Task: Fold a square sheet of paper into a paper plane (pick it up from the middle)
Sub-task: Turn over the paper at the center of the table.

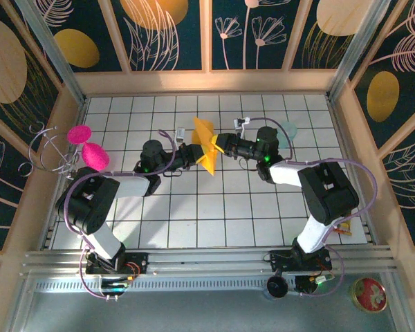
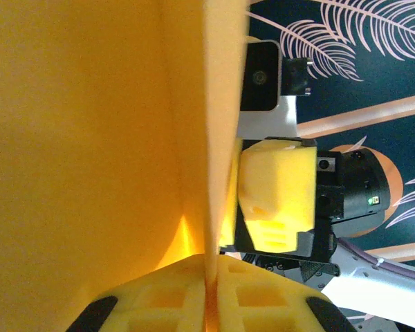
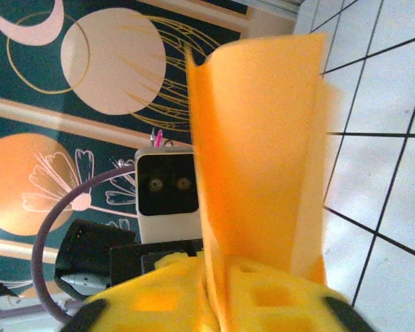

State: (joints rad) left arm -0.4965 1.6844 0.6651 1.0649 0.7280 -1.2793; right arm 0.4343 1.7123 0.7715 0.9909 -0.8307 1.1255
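The folded square sheet of paper [image 1: 206, 140] stands upright above the table [image 1: 263, 214] centre. The left gripper [image 1: 198, 153] pinches it from 8 o'clock, and the right gripper [image 1: 218, 144] is opening around it from 3 o'clock.

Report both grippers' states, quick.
Left gripper: closed, pinching the orange paper.
Right gripper: opening around the same paper, held upright between its fingers.
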